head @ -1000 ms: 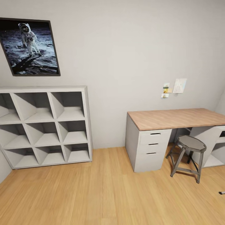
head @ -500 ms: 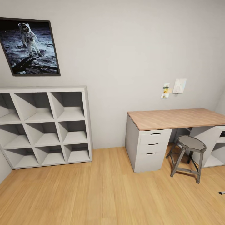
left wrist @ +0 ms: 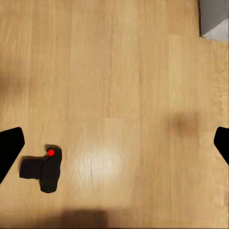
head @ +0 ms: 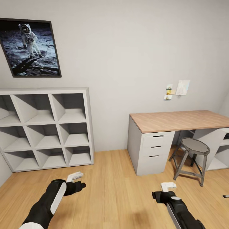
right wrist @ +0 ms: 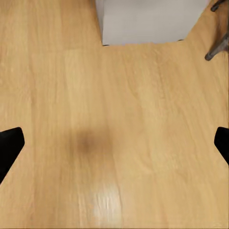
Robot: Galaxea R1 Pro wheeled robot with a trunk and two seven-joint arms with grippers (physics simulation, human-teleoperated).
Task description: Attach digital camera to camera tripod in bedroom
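Note:
The digital camera (left wrist: 43, 169), a small black body with a red dot on top, lies on the light wood floor in the left wrist view. My left gripper (left wrist: 114, 147) hangs open above the floor, and the camera sits close to one fingertip (left wrist: 9, 149). In the head view the left gripper (head: 75, 176) is low at the left and the right gripper (head: 167, 186) low at the right, both over bare floor. The right gripper (right wrist: 114, 145) is open with nothing between its fingers. The camera tripod is out of view.
A wood-topped white desk (head: 178, 120) with drawers stands against the wall at the right, with a grey octagonal stool (head: 192, 148) in front of it. A white cube shelf (head: 44, 127) stands at the left under an astronaut picture (head: 30, 47). A small dark tip (head: 225, 196) pokes in at the right edge.
Both arms have risen into the head view from below; earlier it showed neither of them. The room and the camera's framing are unchanged.

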